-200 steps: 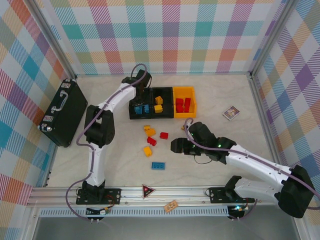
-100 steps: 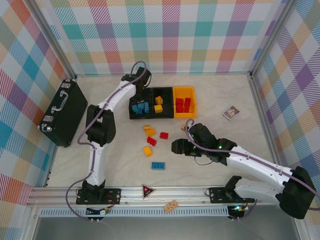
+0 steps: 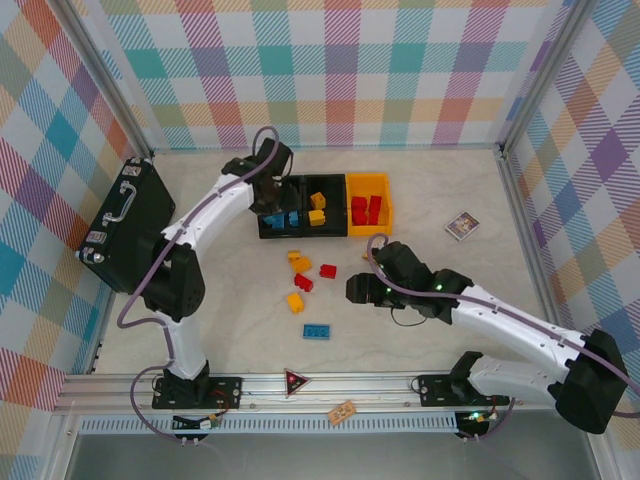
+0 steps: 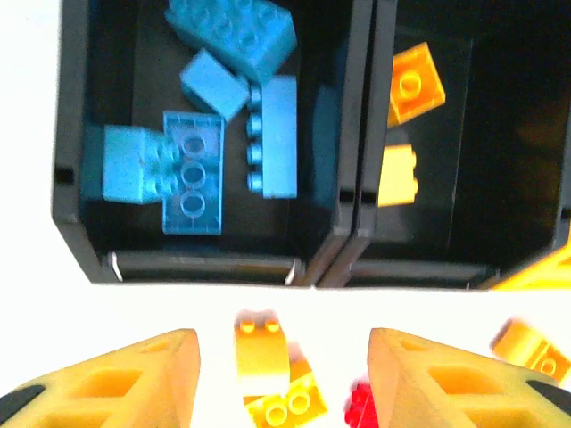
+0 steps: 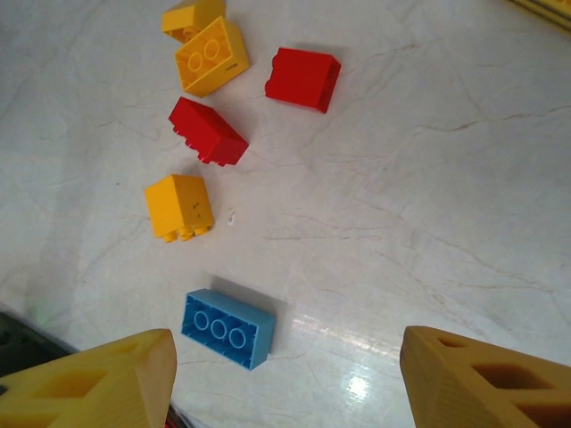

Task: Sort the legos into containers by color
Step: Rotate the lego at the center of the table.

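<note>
Pale marbled tabletop (image 5: 428, 178), walled in plaid, lies bare to the right of seven loose studded plastic bricks: four yellow (image 5: 178, 207), two red (image 5: 303, 78), one blue (image 5: 227, 316). The left claw (image 4: 284, 357), spread and empty, hangs at the near rim of three joined plastic bins (image 4: 205, 245); the leftmost holds five blue bricks (image 4: 275, 134). The right claw (image 5: 285, 374) is spread and empty over the loose ones

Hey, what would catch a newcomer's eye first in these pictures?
The row of three bins toward the back of the table stands out: blue bricks left, yellow bricks middle, red bricks right. Then come the loose bricks scattered in front of it, with the right pincer open just to their right.
</note>
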Tool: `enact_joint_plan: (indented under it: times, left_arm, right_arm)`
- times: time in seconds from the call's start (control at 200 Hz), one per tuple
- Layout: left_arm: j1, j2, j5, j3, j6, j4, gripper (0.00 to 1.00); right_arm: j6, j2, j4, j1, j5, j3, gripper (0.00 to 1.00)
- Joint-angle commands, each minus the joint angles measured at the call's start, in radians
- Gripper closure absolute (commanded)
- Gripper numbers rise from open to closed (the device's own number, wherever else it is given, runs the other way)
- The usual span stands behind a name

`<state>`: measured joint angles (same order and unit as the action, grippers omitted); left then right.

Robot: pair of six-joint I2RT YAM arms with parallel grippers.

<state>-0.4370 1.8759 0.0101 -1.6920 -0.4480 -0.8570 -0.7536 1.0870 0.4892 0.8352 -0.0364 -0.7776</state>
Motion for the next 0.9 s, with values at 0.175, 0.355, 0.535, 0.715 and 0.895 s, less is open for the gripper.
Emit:
enact_joint_plan:
  times: [0.175,0.355,0.535,0.715,0.895]
  left_arm:
    - [-0.041,-0.192,-0.116,0.248,0.006,0.098,0.47]
    - [-0.064,-0.307,-0.169,0.399,-0.023,0.153,0.47]
    - [-0.099,-0.414,-0.192,0.545,-0.068,0.203,0.47]
    - [-0.128,-0.518,-0.205,0.671,-0.128,0.243,0.46]
    - [-0.150,-0.569,-0.189,0.749,-0.167,0.249,0.45]
  right_arm:
    - [0.180,0.086,0.085,-0.107,-0.069,-0.085,0.29]
    - [0.289,0.177,0.032,-0.206,-0.054,-0.103,0.25]
    - [0.389,0.313,-0.050,-0.273,-0.037,-0.135,0.24]
    - [0.468,0.434,-0.153,-0.315,-0.020,-0.168,0.23]
    - [0.525,0.545,-0.206,-0.332,0.004,-0.227,0.23]
